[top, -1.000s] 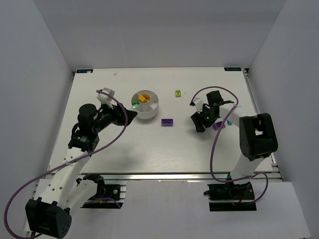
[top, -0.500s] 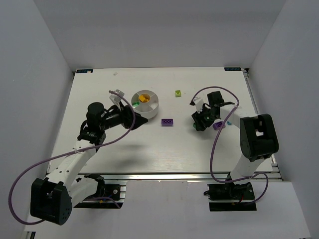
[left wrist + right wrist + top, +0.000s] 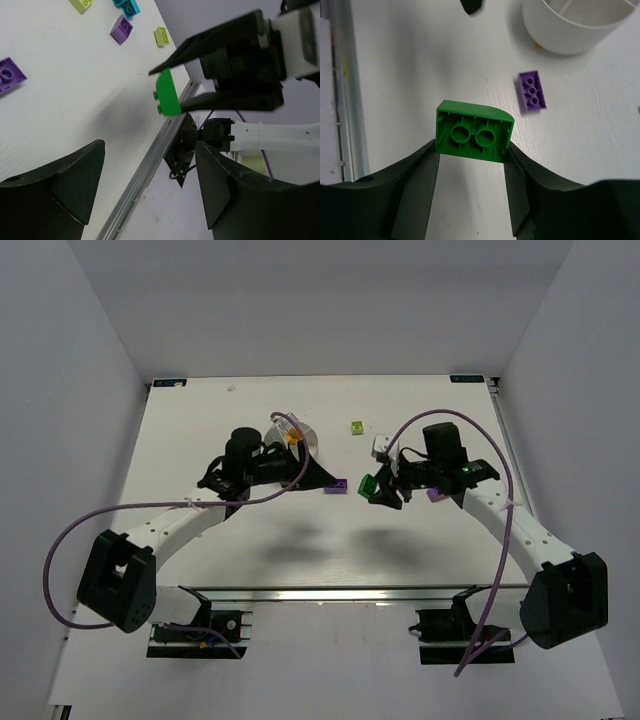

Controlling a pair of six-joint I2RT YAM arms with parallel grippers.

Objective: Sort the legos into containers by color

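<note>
left tool (image 3: 150,167) spread, right tool (image 3: 471,156) pinching lego (image 3: 472,131)

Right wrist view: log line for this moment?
right pincer: shut on green brick, aloft | left pincer: open, empty | purple brick: loose, near dish

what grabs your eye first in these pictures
The bright green brick pinched in the right claw, held up off the table at centre. Then the left claw, gaping open and empty, facing it, with a purple brick lying on the table near the white dish.
</note>
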